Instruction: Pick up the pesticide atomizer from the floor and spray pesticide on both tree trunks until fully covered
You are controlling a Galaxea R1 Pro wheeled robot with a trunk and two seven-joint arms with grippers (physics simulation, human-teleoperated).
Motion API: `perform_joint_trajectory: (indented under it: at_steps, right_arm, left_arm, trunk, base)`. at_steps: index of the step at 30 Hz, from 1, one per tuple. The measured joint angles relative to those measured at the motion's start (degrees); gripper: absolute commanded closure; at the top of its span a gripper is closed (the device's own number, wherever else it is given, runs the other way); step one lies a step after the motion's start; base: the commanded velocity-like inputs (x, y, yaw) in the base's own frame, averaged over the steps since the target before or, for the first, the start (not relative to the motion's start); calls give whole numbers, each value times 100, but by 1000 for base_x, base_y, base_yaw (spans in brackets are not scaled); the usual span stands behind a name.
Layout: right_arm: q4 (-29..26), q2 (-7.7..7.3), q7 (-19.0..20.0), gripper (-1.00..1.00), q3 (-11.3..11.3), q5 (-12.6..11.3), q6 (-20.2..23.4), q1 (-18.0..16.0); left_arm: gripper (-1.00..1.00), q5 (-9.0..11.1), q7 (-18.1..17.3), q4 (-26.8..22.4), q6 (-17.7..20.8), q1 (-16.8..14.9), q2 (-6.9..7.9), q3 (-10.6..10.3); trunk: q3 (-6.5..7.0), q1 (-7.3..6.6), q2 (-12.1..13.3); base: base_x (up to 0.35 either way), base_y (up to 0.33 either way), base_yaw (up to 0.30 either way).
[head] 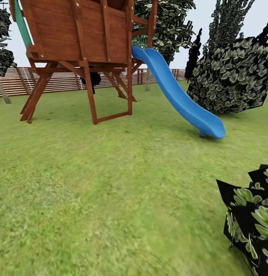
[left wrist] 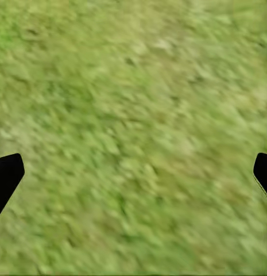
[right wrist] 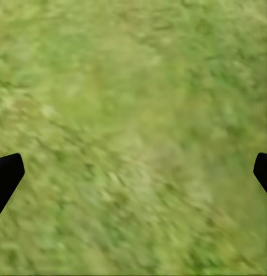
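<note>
Beyond the lawn (head: 111, 184) — fence (head: 65, 82), seemingly brown slats.

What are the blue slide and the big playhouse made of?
The slide looks like smooth, shiny plastic: one even bright blue piece with soft highlights. The playhouse looks like reddish-brown stained wood: you can see separate planks and beams. It's a computer-made picture, so that's only how they look.

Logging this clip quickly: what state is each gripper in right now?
Left gripper: open, holding nothing, grass beneath.
Right gripper: open, holding nothing, over grass.
</note>
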Motion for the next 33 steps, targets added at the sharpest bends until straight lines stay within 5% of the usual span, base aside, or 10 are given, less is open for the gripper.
perform_joint_trajectory:
  at_steps: [17, 33]
  right_arm:
    - [0, 0, 0, -100, 0, 0, -2, 0]
    - [0, 0, 0, -100, 0, 1, 1, 0]
  left_arm:
    - [-100, 0, -1, 0, -149, 0, -1, 0]
    - [-100, 0, 0, 0, -149, 0, 15, 0]
  trunk:
    - [0, 0, 0]
    - [0, 0, 0]
  base:
    - [340, 0, -15]
    - [340, 0, -239]
